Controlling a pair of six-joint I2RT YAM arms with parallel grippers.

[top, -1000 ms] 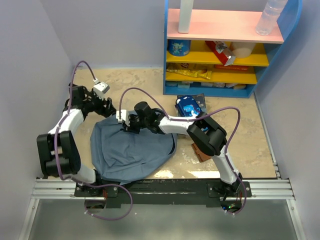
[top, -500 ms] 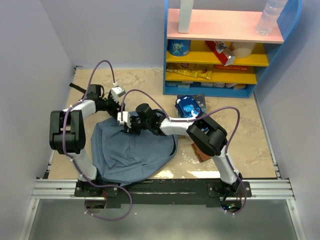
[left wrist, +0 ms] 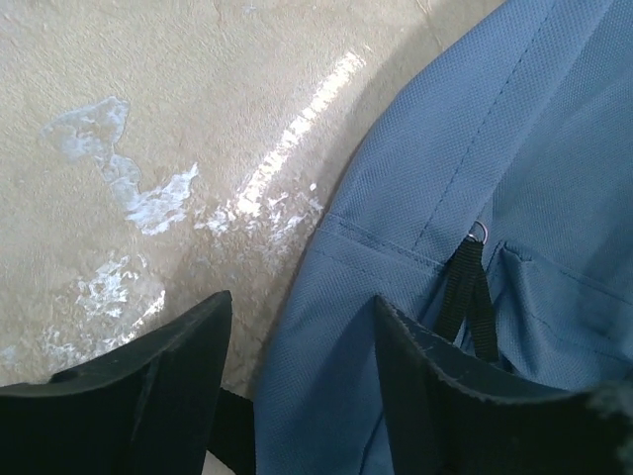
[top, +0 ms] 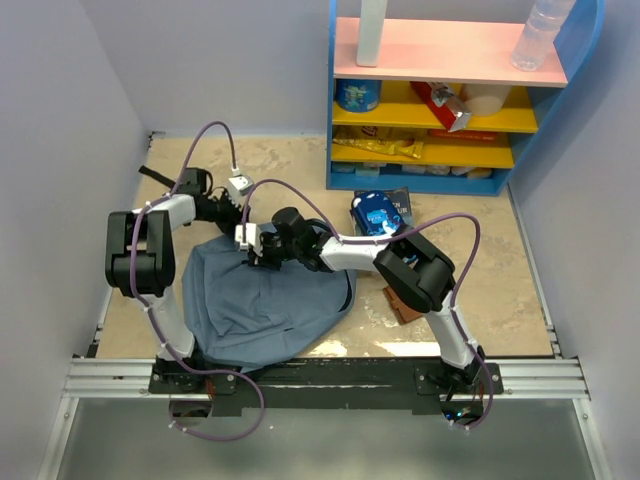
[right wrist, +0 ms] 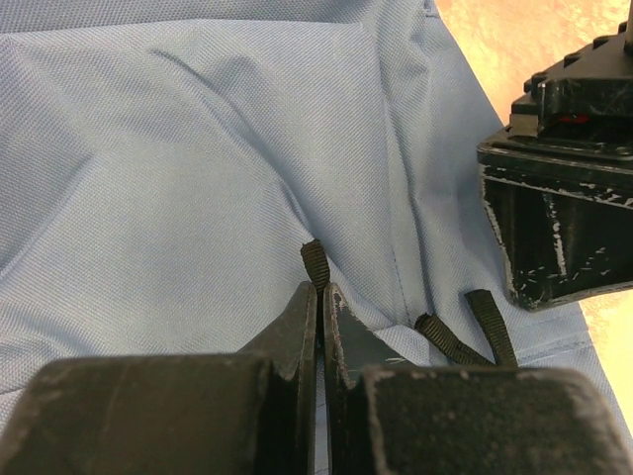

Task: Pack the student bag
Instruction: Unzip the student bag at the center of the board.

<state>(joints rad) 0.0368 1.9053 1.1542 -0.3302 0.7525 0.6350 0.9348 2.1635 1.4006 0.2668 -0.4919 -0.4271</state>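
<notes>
Slate-blue student bag (top: 262,305) lies flat on the beige counter (top: 490,270), at the near left, between the two arms. Right claw (right wrist: 319,293) is clenched, pinching a black webbing loop (right wrist: 315,259) at the bag's far edge. Left claw (left wrist: 302,327) is partly open, closing, and sits astride the bag's edge. One finger is over bare counter, the other over fabric, beside a black strap (left wrist: 469,292).

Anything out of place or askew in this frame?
On the yellow shelf a red carton lies tipped at an angle. A blue packet lies loose on the table in front of the shelf, outside the backpack. Nothing looks spilled or damaged.
</notes>
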